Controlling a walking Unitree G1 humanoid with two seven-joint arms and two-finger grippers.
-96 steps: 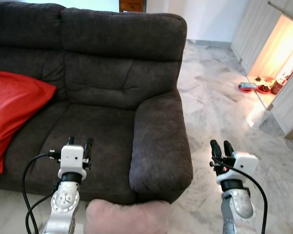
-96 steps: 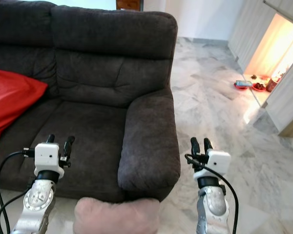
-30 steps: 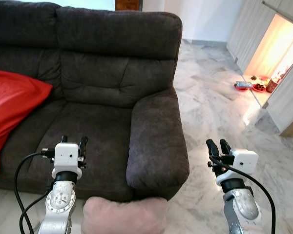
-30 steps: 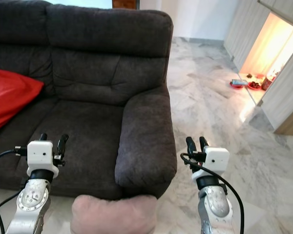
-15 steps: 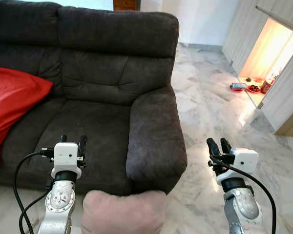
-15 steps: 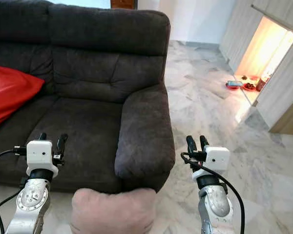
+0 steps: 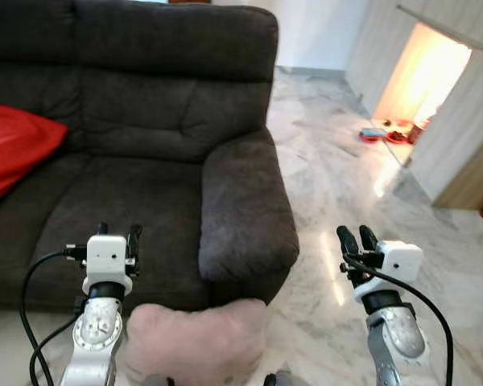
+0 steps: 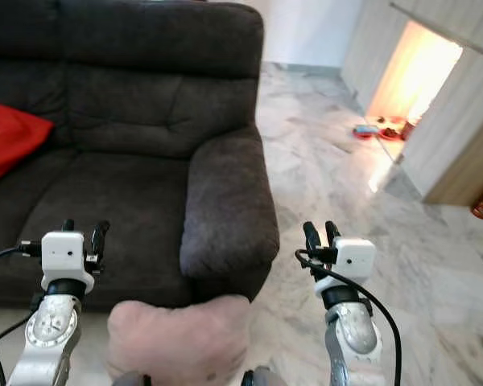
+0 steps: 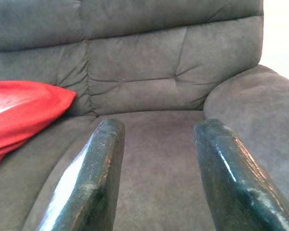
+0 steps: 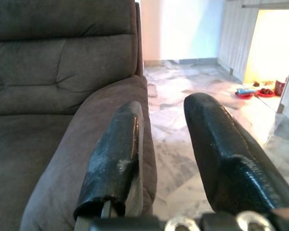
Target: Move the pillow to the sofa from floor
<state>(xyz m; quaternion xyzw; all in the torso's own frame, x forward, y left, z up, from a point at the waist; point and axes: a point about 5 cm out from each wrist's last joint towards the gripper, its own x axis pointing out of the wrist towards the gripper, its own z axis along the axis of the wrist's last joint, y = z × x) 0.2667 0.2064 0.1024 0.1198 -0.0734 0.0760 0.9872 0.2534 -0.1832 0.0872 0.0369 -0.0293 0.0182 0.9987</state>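
My left gripper (image 7: 118,236) and right gripper (image 7: 355,240) are both open and holding nothing, and the pink pillow (image 7: 195,342) lies on the floor (image 7: 346,185) right against the sofa (image 7: 241,209), so I might bump the armrest reaching down

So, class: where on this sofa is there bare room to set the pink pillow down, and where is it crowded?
Free: the dark seat cushion between the red cushion and the armrest, just beyond the open left gripper. Crowded: the sofa's far left, under the red cushion. The pink pillow lies on the floor against the sofa front.
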